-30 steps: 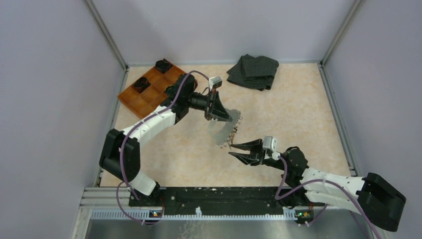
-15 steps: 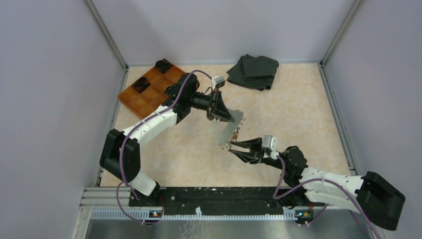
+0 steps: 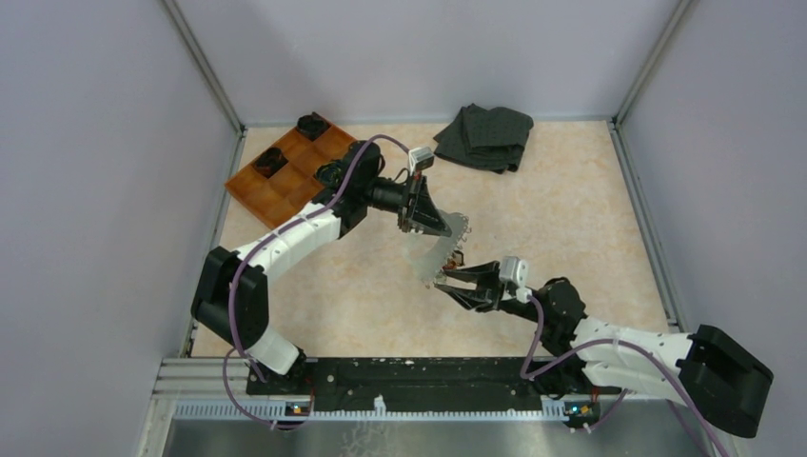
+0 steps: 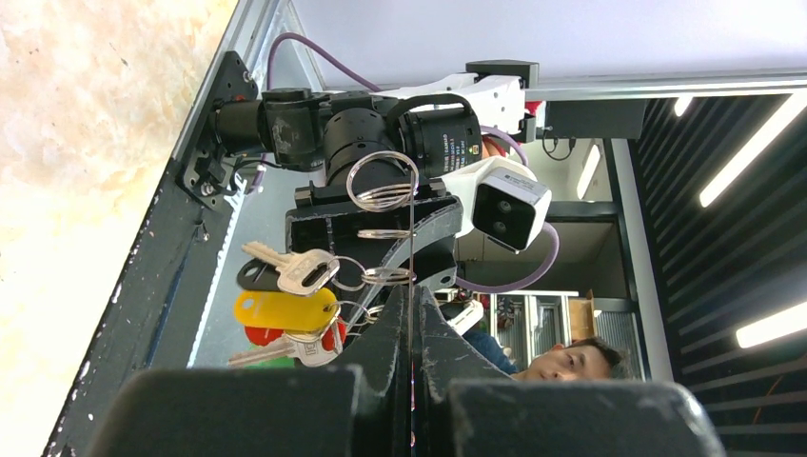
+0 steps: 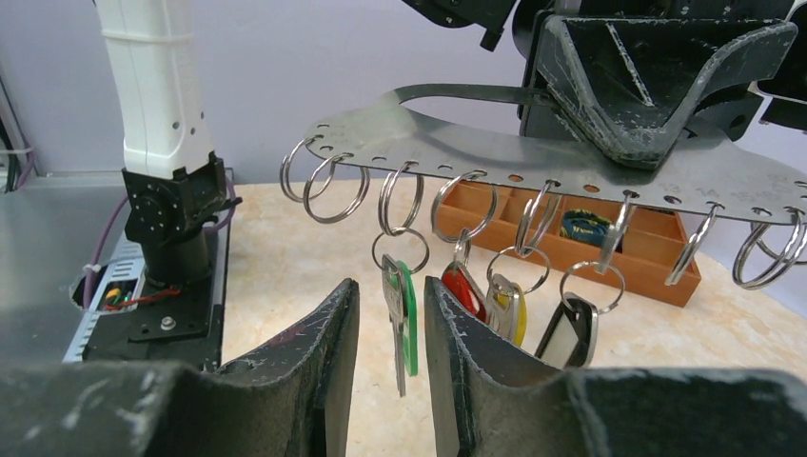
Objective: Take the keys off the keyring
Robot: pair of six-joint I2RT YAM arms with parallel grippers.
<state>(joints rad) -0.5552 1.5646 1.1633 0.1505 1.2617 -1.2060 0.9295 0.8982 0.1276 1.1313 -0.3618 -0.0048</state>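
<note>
Orange compartment tray [image 3: 285,181], upper left, top view; three black round objects [image 3: 310,124] inside. Dark folded cloth [image 3: 485,136], upper centre. Beige mottled table [image 3: 571,219].

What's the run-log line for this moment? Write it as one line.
left gripper: shut on metal plate | keyrings: hanging from plate holes | right gripper: open, green-tagged key seen between jaws

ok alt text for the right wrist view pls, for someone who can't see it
The right arm's fingers, open, flank a green-tagged key hanging between them, no contact visible. It hangs with red- and yellow-tagged keys from split rings along a curved metal plate that the left arm's fingers clamp from above, an orange tray behind.
</note>
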